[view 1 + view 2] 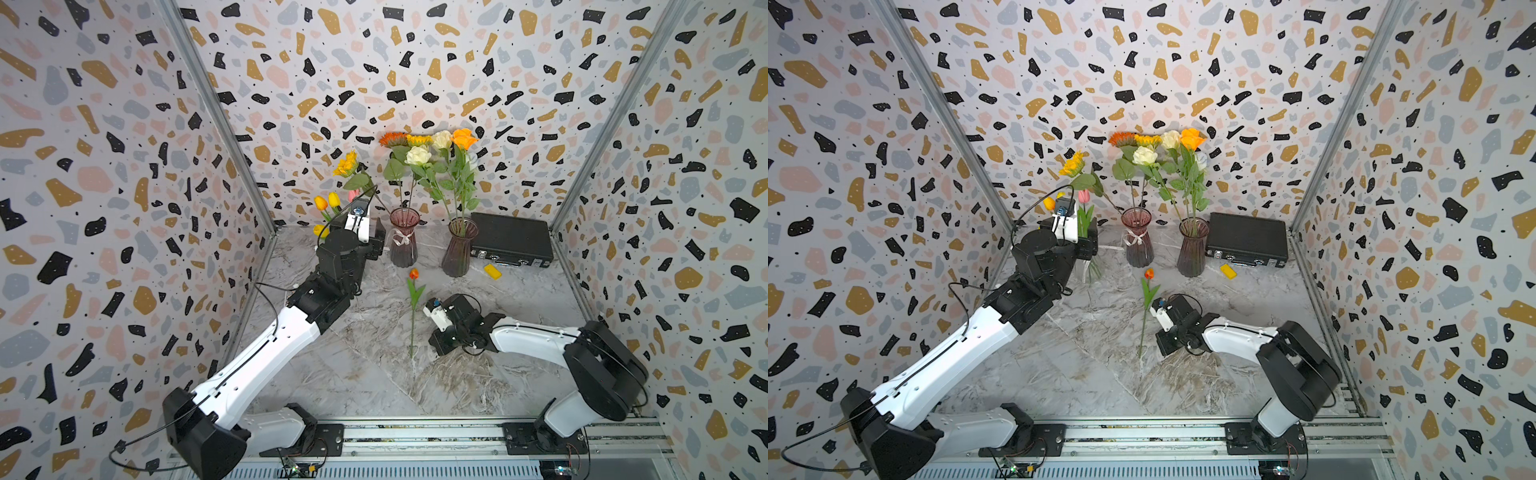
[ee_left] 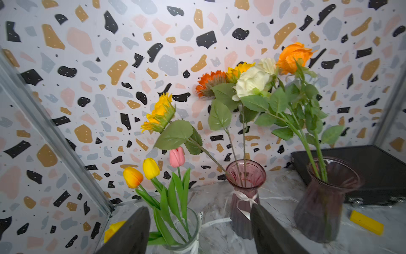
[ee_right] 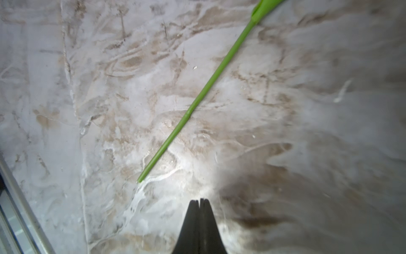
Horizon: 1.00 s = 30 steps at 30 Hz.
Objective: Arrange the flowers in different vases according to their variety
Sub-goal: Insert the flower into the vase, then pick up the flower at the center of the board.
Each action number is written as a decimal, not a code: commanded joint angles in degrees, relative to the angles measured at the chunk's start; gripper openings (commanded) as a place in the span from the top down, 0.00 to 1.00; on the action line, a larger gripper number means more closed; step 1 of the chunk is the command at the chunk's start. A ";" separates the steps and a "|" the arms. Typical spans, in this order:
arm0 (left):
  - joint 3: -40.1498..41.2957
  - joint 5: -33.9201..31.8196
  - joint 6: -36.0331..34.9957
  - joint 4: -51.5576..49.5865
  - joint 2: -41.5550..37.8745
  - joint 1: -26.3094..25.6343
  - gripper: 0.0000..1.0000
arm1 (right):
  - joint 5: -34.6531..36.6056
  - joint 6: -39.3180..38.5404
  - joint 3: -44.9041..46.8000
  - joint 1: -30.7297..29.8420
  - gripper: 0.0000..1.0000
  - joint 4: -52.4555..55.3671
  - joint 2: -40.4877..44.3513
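Clear glass bound with white string is seen at the left end of the row: the clear vase (image 2: 194, 222) is filled with 3 upright tulips, a yellow-orange tulip (image 2: 133, 177), a yellow tulip (image 2: 151, 168) and a pink tulip (image 2: 177, 156). A 4th yellow bloom (image 2: 113, 229) is half hidden behind a finger, and whether it stands in that vase cannot be told. The left pincer (image 2: 198, 207) is held high above the surface, pointed level towards the back wall with its jaws open; nothing is gripped. Beside it, the ribboned vase (image 1: 404, 245), ribbed pink-purple glass with a white bow at the waist, is filled with 3 sunflowers (image 1: 392, 139), 1 of them leaned out towards the tulips. The plain ribbed vase (image 1: 457, 249) is filled with roses (image 1: 441, 139) in cream, white and orange. 1 orange tulip (image 1: 414, 291) is laid flat on the surface (image 1: 365, 374) in front of the 2 ribbed vases, bloom towards them. The right pincer (image 3: 200, 201) is held low near the cut end of that stem, its jaws pressed together on nothing. A black case (image 1: 511, 241) is laid by the back wall beside the plain ribbed vase, with a small yellow block (image 1: 493, 271) just in front of it. The surface is marbled in grey and white, and it is closed in on 3 sides by walls (image 1: 104, 166) papered in a terrazzo pattern.
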State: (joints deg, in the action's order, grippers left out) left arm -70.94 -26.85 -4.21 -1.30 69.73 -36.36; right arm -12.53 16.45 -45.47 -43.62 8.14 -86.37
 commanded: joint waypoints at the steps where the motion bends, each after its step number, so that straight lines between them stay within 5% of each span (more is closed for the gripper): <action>1: -1.53 5.79 7.31 -18.86 1.11 -2.63 0.25 | 7.78 -1.02 0.29 0.38 1.00 7.66 8.63; 5: -2.03 12.74 14.05 -29.87 6.72 -6.28 0.25 | 10.75 -0.44 1.26 3.80 1.00 12.23 17.20; 11: -3.11 15.00 18.61 -33.44 18.79 -9.17 0.26 | 10.34 -0.83 0.97 11.12 1.00 17.79 25.51; 14: -7.40 18.02 19.96 -35.74 24.96 -9.20 0.25 | 10.01 -2.32 -0.72 13.20 0.97 20.92 26.41; 20: -14.08 22.67 21.87 -39.77 35.43 -9.21 0.23 | 8.38 -3.22 -1.71 15.40 0.68 21.52 26.01; 30: -25.43 21.95 22.85 -46.99 48.93 -8.50 0.23 | 5.78 -4.93 -1.28 16.96 0.67 19.63 23.61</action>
State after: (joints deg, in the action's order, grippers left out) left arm -93.58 -4.82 17.41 -44.07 116.71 -45.45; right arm -5.56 12.56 -45.30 -26.98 27.81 -63.00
